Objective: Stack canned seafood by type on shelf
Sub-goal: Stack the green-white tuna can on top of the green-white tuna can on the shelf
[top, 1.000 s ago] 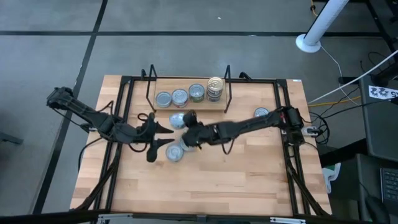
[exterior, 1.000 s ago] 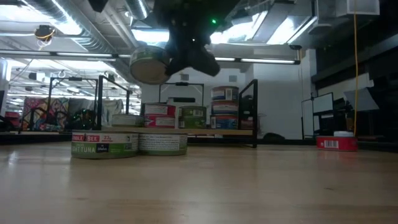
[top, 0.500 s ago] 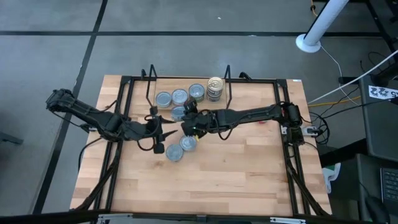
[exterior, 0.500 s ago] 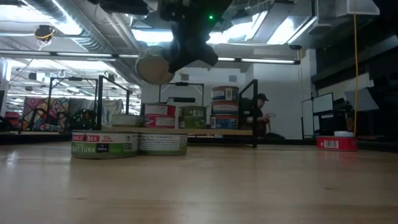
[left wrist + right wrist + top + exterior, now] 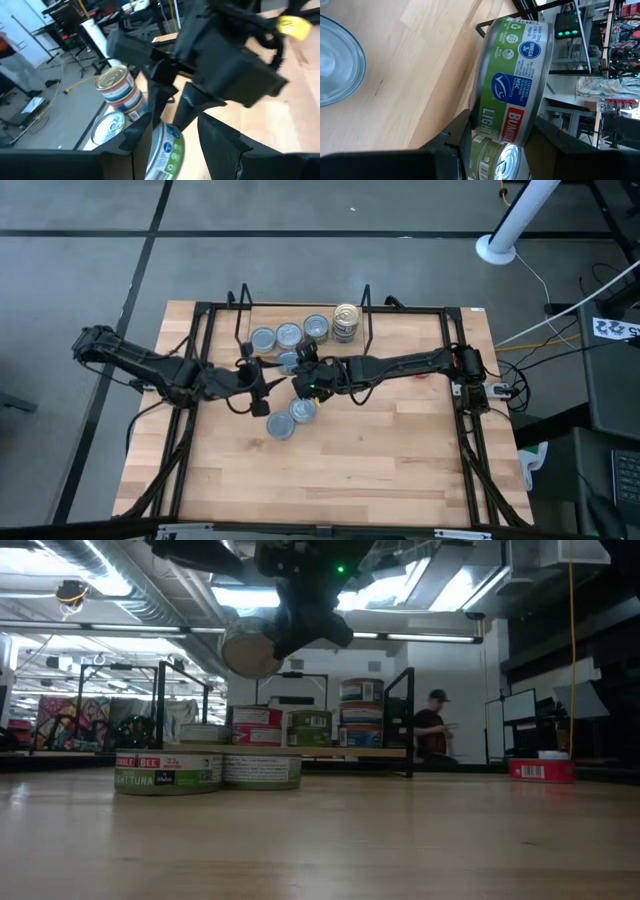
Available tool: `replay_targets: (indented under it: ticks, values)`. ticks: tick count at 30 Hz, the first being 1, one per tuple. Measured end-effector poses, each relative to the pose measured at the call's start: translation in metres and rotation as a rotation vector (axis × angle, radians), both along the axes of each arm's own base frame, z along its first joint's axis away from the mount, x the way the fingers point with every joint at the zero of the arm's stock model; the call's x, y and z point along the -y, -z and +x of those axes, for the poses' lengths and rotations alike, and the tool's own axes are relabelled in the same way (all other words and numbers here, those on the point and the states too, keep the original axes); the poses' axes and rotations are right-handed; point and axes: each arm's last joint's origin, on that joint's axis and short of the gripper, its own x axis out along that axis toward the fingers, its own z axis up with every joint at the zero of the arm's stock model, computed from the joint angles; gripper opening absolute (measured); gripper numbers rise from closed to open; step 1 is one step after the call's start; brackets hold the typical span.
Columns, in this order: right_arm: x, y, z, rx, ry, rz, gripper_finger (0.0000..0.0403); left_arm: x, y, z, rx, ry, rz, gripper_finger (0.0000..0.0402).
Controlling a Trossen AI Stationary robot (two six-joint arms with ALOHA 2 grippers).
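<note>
left gripper (image 5: 262,385): empty, fingers part open, has slid in beside the right one.
green tin (image 5: 515,80): pinched edge-on by the right gripper (image 5: 305,380), now lifted toward the shelf (image 5: 300,356), and a handover to the left gripper's probably next.

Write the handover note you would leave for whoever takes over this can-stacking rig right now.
Right gripper: shut on a green-label can, held in the air just in front of the shelf.
Left gripper: beside it, nothing visibly held.
Done: several cans on the shelf, including a stack with a gold-lidded can on top.
Left: place the held can; two cans sit on the table, plus a red one off to the side.
</note>
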Motion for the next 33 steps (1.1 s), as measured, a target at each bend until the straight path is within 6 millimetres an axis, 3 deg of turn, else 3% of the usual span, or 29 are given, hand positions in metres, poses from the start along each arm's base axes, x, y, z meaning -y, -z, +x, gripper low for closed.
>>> replay_targets:
  ticks: [16,26,33]
  values:
    - [0.0,0.0,0.0,0.0,-0.005,0.005,0.0134,-0.008,0.002,0.003,-0.04,-0.014,0.063,0.0156]
    - [0.0,0.0,0.0,-0.001,0.001,-0.001,0.0134,-0.014,0.015,0.015,-0.123,-0.052,0.115,0.0246]
    - [0.008,0.0,0.0,0.015,0.038,0.018,0.0134,-0.008,0.019,0.013,-0.255,0.05,0.285,0.0253]
